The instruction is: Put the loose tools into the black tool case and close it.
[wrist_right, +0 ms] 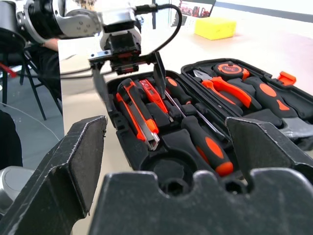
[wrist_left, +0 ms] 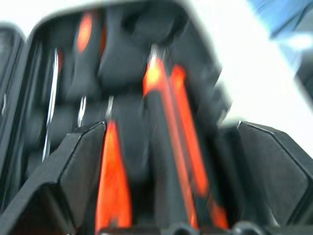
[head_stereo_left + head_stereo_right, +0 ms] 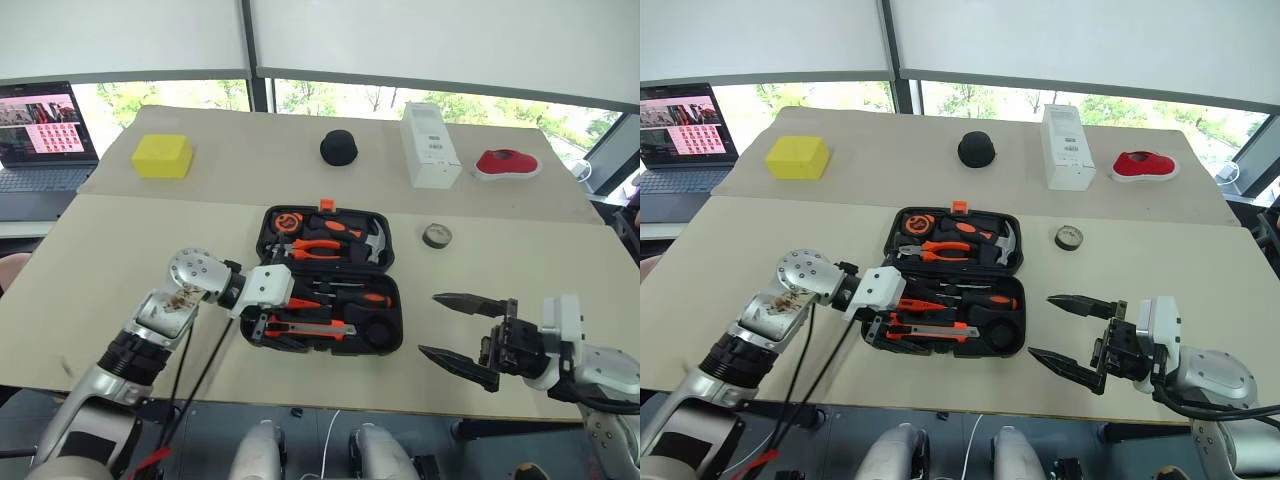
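The black tool case lies open in the middle of the table, with orange-and-black tools in its moulded slots. In its near half lie a utility knife and a screwdriver. My left gripper hangs over the left end of that half. Its fingers stand apart, open, on either side of orange handles resting in the case. A small dark tape roll lies loose on the table to the right of the case. My right gripper is open and empty near the front edge, right of the case.
At the back of the table stand a yellow block, a black dome-shaped object, a white box and a red item. A laptop sits at the far left. Pliers and a hammer fill the case's far half.
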You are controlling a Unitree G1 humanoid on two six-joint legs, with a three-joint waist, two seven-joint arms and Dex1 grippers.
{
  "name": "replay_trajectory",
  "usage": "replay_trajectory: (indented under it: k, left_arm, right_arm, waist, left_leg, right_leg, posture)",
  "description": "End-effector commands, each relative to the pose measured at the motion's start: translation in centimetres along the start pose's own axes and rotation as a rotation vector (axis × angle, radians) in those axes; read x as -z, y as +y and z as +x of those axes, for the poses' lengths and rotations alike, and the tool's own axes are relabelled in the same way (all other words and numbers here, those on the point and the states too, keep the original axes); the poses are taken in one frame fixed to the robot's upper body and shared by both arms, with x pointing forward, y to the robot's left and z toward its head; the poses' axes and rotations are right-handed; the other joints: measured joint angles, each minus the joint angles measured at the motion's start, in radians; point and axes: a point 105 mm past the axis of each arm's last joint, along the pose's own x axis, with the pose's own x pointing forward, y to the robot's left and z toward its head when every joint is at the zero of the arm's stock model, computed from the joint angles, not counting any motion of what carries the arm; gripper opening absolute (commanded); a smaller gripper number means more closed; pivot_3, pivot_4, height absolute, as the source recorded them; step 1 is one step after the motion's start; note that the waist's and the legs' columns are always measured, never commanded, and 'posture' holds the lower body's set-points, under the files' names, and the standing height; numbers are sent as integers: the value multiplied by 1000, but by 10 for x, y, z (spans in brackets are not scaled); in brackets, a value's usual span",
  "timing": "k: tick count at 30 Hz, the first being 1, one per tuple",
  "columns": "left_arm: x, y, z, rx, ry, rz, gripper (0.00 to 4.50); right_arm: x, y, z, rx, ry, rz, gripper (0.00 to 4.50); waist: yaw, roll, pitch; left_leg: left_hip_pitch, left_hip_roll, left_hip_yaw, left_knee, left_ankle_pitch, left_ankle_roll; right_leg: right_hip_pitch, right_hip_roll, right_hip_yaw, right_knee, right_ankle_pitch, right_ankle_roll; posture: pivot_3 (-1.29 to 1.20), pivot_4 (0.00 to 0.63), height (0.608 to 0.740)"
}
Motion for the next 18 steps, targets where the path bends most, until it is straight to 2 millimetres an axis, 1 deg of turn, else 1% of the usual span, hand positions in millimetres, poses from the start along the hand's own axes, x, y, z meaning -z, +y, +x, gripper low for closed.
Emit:
replay_trajectory:
  k: [1, 2, 3, 5, 8, 10, 11, 12, 13, 15, 16, 18]
  left_arm:
    - [-25, 12, -21, -83, -157, -5, 4473]
    - [-25, 15, -24, -110, -172, -17, 4473]
    - [-23, 17, -27, -134, -179, -27, 4224]
    - [-14, 11, -31, -119, -178, -42, 3712]
    - [1, 5, -29, -119, -159, -45, 2534]
    - [8, 1, -25, -107, -151, -16, 1853]
    - [10, 0, -23, -105, -152, -8, 1593]
    - [12, 1, -21, -112, -147, -2, 1117]
    - [16, 0, -19, -112, -133, 1, 897]
    - [27, -2, -13, -109, -82, 16, 188]
    - [31, -3, -11, -103, -65, 13, 90]
    - [42, -5, -6, -107, -22, -3, 90]
  right_arm:
    - [-5, 0, 2, -1, -24, -35, 4500]
    - [-5, -1, 3, -2, -25, -35, 4500]
    - [-5, 0, 3, -2, -26, -35, 4500]
    - [-5, 0, 4, -2, -28, -36, 4500]
    - [-5, -1, 4, 3, -32, -39, 4500]
    - [-5, -2, 4, 12, -35, -41, 4500]
    - [-5, -2, 4, 15, -37, -41, 4500]
    - [-5, -2, 4, 18, -37, -41, 4500]
    - [-4, -2, 4, 19, -38, -40, 4500]
    - [-4, 0, 5, 19, -39, -37, 4500]
    - [-4, 0, 5, 19, -39, -36, 4500]
    - [-4, 2, 6, 19, -41, -32, 4500]
  waist:
    - [0, 0, 0]
    - [-1, 0, 0]
    - [-1, 0, 0]
    - [-1, 0, 0]
    - [-1, 0, 0]
    - [-1, 0, 0]
    - [-1, 0, 0]
    - [1, 0, 0]
    - [3, 0, 0]
    - [8, 0, 0]
    - [8, 0, 0]
    - [9, 0, 0]
  left_leg:
    - [0, 0, 0, 0, 0, 0]
    - [0, 0, 0, 1, 0, 0]
    - [0, 0, 0, 1, 0, 0]
    - [0, 0, -1, 2, 0, 0]
    - [0, 0, 0, 2, 0, 0]
    - [0, 0, 0, 2, 0, 0]
    - [0, 0, 0, 2, 0, 0]
    - [0, 0, 0, 2, 0, 0]
    - [0, 0, 0, 2, 0, 0]
    - [0, 0, 0, 3, 0, 0]
    - [0, -1, 0, 3, 0, 0]
    - [0, -1, 0, 3, 0, 0]
  right_leg:
    - [0, 0, 0, 0, 0, 0]
    - [0, 0, 0, 1, 0, 0]
    - [0, 0, 0, 1, 0, 0]
    - [1, 0, 0, 1, 0, 0]
    - [1, 0, 0, 1, 0, 0]
    - [1, 0, 0, 1, 0, 0]
    - [1, 0, 0, 1, 0, 0]
    - [1, 0, 0, 1, 0, 0]
    - [1, 0, 0, 1, 0, 0]
    - [1, 0, 0, 1, 1, 1]
    - [1, 0, 0, 0, 1, 1]
    - [1, 0, 0, 0, 1, 1]
  posture:
    - [0, 150, 740]
    - [0, 150, 740]
    - [0, 150, 740]
    - [0, 150, 740]
    - [0, 150, 740]
    - [0, 150, 740]
    - [0, 150, 740]
    - [0, 150, 740]
    - [0, 150, 740]
    - [0, 150, 740]
    - [0, 150, 740]
    - [0, 150, 740]
